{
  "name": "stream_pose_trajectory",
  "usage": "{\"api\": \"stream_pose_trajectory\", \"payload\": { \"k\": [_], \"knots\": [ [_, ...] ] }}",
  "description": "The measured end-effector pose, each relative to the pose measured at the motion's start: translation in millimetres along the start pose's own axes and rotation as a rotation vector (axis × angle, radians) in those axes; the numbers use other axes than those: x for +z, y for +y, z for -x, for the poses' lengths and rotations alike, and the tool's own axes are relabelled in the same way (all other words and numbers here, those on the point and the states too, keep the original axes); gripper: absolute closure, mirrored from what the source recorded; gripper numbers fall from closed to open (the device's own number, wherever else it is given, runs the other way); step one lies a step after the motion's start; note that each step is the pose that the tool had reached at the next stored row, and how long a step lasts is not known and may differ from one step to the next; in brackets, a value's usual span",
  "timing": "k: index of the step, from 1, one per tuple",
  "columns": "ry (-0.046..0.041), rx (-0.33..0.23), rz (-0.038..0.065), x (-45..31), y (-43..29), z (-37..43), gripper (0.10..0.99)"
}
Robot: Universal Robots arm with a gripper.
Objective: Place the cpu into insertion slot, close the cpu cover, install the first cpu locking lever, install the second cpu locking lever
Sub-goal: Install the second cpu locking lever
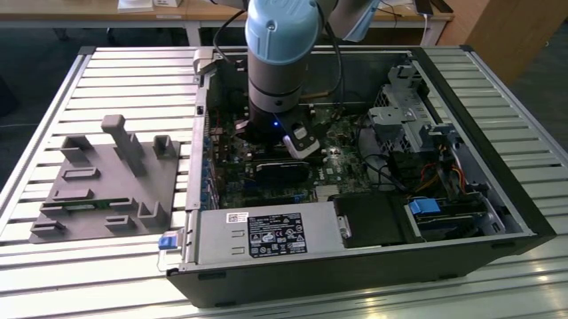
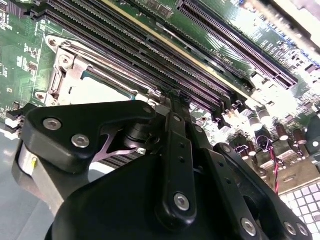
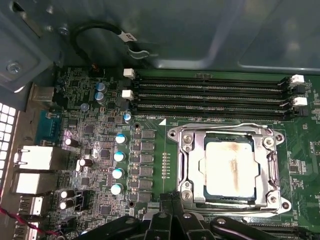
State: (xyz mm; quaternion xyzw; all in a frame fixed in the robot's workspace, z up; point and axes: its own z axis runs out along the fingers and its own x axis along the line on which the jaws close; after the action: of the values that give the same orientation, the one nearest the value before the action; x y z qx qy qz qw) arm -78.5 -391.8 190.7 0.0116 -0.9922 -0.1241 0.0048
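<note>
arm is down inside the open pc case [image 1: 497, 199], with the gripper [image 3: 167, 212] hovering just beside the socket [image 3: 186, 165] edge. the fingers [image 2: 177, 125] look pressed together and carry nothing (judged from both wrist views).

chip [image 3: 231, 167] already sits in the socket, silver top showing with a brownish paste smear. the cover [image 3: 197, 145] looks folded down flat around it, chip visible through the cut-out. in the exterior view the socket area is about 12 o'clock from the black block [image 1: 279, 174], under the arm. ram slots [image 3: 210, 92] run alongside the socket.

levers: thin wire rods [image 3: 227, 127] lie along the frame edges; can't tell if they're latched.

handling, my read:
- chip is light and stiff; pins underneath are fragile, so edges only, no sliding.
- cover is thin sheet metal; push on the rim, not the chip.
- levers are springy wire and will slip, so take them at the bent end.
</note>
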Motion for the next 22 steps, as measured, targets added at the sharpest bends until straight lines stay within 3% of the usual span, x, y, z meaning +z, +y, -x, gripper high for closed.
{"api": "stream_pose_trajectory", "payload": {
  "k": [10,17,22],
  "knots": [
    [0.0003,0.000,-0.009,-3.7,1.1,-0.7,0.980],
    [0.0003,0.000,-0.009,-16.2,4.3,-1.1,0.980],
    [0.0002,0.000,-0.009,-17.1,4.6,-1.1,0.980]
  ]
}}
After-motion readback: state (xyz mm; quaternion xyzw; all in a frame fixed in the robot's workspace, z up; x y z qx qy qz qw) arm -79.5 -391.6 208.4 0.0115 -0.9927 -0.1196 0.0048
